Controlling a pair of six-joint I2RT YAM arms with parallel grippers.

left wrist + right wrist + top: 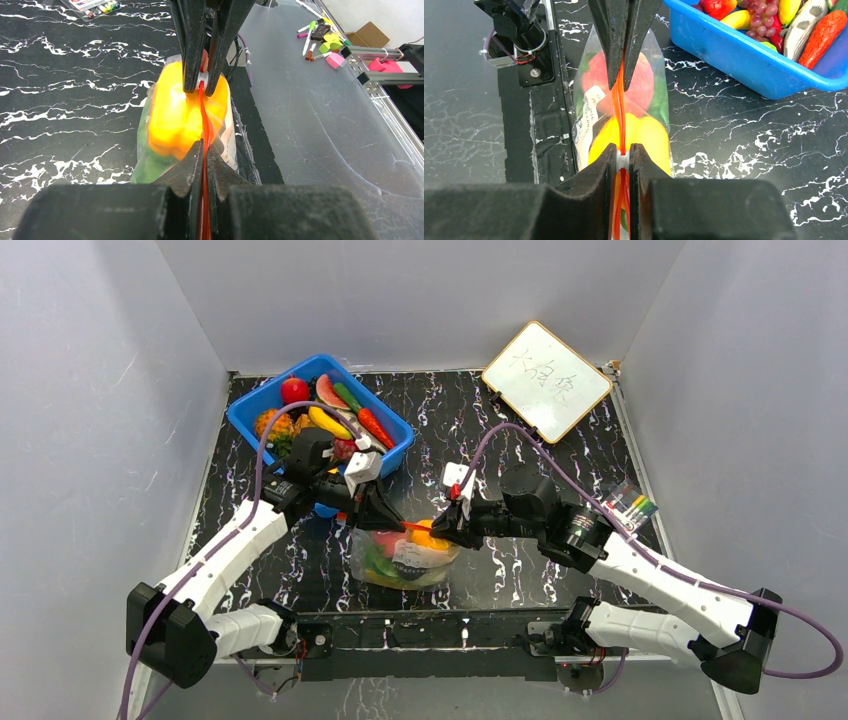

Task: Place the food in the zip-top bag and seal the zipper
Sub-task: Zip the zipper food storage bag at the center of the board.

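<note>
On table (500, 575), near centre, bag (405, 560) with food (432, 537) in it, zipper (415, 527) on top running from left gripper (390, 521) at its left end past right gripper (442, 532) at its slider; far left, behind bag, bin (744, 62) with more food; far right, board (546, 380); right edge, markers (630, 506).

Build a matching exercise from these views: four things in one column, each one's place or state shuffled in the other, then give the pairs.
Column one
1. zipper
2. blue bin
3. whiteboard
4. marker pack

Column two
A. far right corner of the table
B. clamped by the left gripper and the right gripper
C. far left, holding toy food
D. right edge, nearer the arms than the whiteboard

Pairs: 1-B, 2-C, 3-A, 4-D
</note>
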